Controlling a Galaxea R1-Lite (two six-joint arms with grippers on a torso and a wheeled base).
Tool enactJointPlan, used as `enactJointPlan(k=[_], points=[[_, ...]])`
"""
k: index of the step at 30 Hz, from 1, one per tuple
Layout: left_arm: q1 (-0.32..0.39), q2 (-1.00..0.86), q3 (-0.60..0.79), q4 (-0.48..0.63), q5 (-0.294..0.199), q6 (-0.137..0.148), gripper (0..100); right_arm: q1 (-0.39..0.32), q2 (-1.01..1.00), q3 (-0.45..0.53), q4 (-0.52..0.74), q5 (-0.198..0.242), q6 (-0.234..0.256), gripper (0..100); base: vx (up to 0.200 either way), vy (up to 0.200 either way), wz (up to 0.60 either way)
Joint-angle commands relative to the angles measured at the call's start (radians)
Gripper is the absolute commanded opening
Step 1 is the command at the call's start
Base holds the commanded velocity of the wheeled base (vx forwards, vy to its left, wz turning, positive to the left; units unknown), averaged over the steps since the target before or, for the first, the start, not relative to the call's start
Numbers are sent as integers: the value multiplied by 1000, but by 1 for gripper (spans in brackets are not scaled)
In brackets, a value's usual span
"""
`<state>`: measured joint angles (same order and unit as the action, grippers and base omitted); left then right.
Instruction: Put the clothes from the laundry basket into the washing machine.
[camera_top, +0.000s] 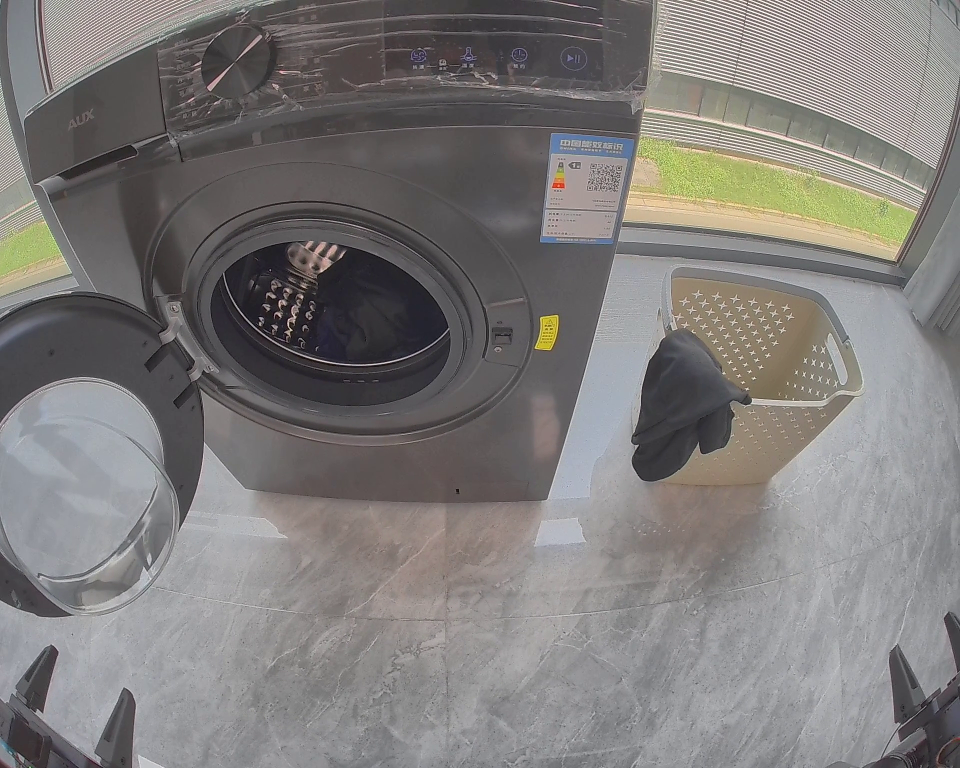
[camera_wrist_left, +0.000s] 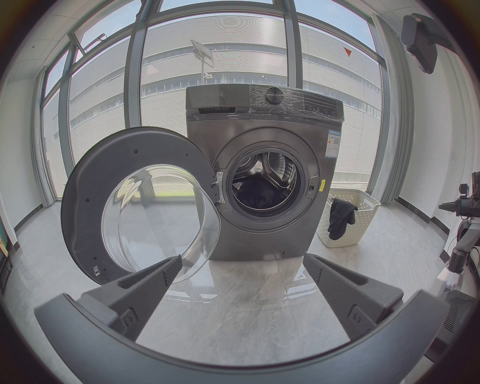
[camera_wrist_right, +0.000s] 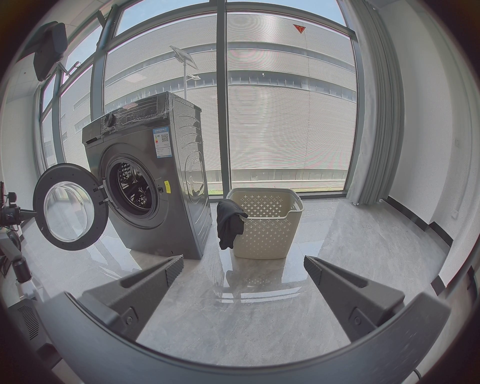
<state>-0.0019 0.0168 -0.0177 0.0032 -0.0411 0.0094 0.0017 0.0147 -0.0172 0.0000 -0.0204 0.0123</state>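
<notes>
The grey washing machine stands ahead with its round door swung open to the left. Dark clothing lies inside the drum. To its right sits the cream laundry basket, and a dark garment hangs over its near-left rim. My left gripper is low at the front left, open and holding nothing. My right gripper is low at the front right, also open with nothing between its fingers. Both are well short of the basket and machine.
Grey marble-pattern floor stretches between me and the machine. Floor-to-ceiling windows run behind the machine and basket. A curtain hangs at the right corner. The open door juts out over the floor on the left.
</notes>
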Motion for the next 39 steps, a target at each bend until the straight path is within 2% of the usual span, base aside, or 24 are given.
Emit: enactJointPlan(k=[1, 14, 23, 39], points=[[-1, -15, 16, -2, 0, -2, 100, 0, -5, 16, 0, 0, -2, 100, 0, -200, 0], [-1, -15, 16, -2, -2, -5, 100, 0, -5, 16, 0, 0, -2, 100, 0, -200, 0], [-3, -15, 16, -2, -2, -5, 100, 0, -5, 16, 0, 0, -2, 100, 0, 0, 0], [-3, -14, 16, -2, -2, -6, 100, 0, -5, 16, 0, 0, -2, 100, 0, -200, 0]])
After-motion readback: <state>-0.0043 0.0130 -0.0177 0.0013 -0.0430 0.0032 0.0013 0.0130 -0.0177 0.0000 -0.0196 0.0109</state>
